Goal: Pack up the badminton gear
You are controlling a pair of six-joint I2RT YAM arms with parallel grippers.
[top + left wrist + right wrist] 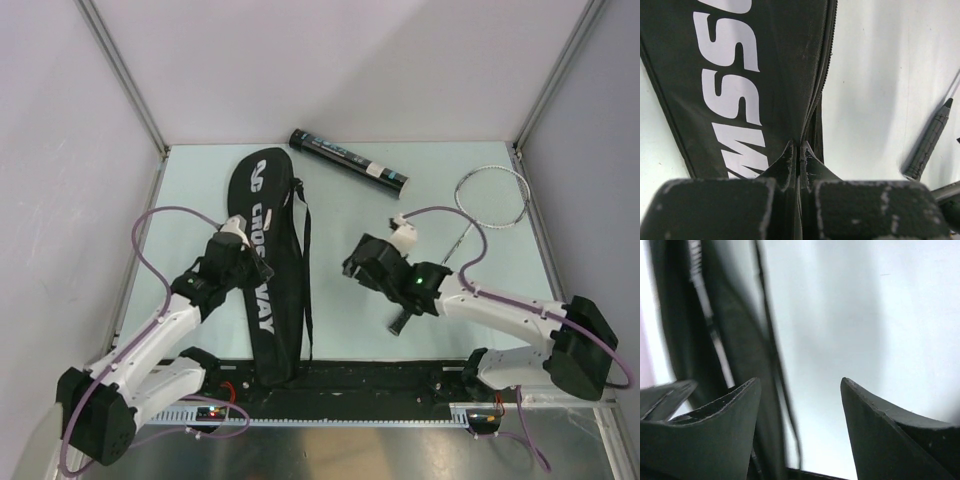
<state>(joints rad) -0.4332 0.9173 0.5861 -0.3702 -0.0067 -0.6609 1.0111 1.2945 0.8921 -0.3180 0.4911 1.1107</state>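
Bag (268, 195) lies centre-left; left gripper (799, 151) pinched shut on its zip edge, probably steadying the mouth; right gripper (800, 385) jaws apart, empty; racket (492, 197) upper right, not yet packed

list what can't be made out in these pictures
Bag inside: top view, its fabric hides it.
Racket shaft: top view, the right arm covers its middle.
Left end effector: left wrist view, unclear whether its closed tips pinch the bag's zipper.
Tube print: top view, too small to read.
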